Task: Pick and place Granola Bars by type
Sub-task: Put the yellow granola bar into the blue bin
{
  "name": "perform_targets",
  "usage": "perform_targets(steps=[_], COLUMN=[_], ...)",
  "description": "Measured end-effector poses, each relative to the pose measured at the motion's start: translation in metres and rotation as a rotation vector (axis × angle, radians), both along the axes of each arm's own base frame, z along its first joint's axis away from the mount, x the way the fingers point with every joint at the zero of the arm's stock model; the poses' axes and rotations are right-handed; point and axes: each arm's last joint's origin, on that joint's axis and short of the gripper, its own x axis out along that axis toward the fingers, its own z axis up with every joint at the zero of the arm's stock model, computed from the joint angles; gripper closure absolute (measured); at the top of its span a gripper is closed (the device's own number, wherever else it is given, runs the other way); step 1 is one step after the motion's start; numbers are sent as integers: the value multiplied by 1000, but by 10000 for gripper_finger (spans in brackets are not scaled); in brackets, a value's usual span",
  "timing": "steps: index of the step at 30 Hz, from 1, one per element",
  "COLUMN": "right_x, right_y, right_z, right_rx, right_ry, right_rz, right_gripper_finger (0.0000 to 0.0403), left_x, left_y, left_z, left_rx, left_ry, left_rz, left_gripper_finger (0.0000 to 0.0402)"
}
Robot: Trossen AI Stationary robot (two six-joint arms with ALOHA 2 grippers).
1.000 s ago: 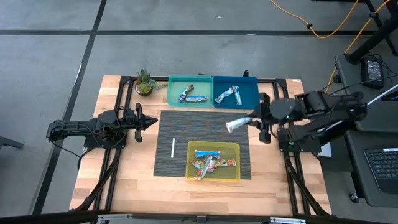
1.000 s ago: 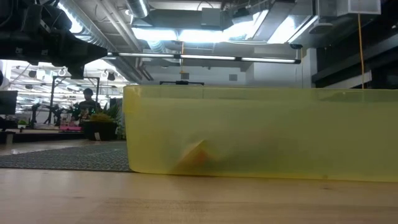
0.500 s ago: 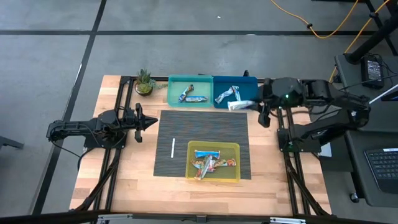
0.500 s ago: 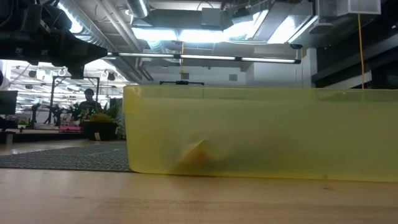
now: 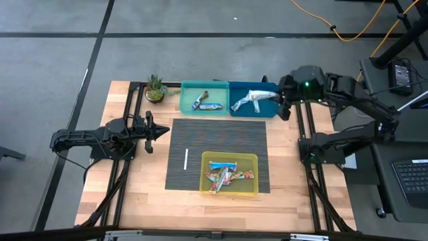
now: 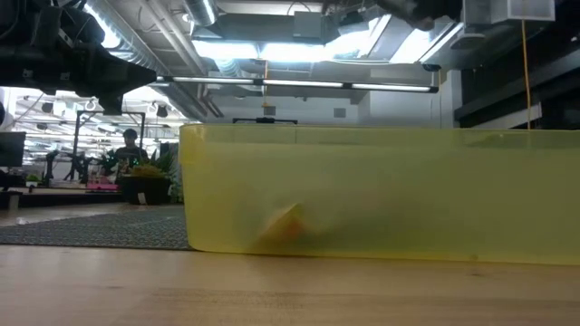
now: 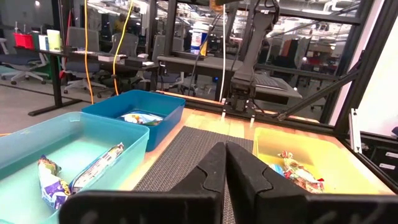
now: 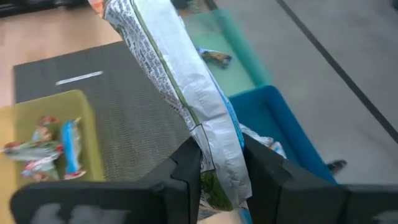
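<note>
I note my right gripper [image 5: 279, 98], clamped on a silver-blue bar [image 5: 262, 96], has moved from over the mat to above the dark blue bin [image 5: 273, 86]; release remains. Left gripper [image 5: 162, 130] closed, idle

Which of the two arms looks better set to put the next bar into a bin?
The right one. The right gripper is shut on a silver bar held over the dark blue bin. The left gripper is shut, empty, beside the mat.
</note>
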Motion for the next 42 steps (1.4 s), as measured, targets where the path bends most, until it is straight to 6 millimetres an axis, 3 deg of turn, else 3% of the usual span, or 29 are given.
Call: perform_targets(steps=[17, 42], right_x=[-22, 3], right_y=[-59, -140], right_z=[-11, -67], right_rx=[8, 143], right_ry=[99, 279], right_rz=[-266, -263], right_gripper_finger=[306, 306], left_x=[0, 0], left_y=[0, 0], left_z=[0, 0], left_rx=[0, 0], left_ry=[0, 0], left_rz=[0, 0], left_gripper_finger=[393, 394])
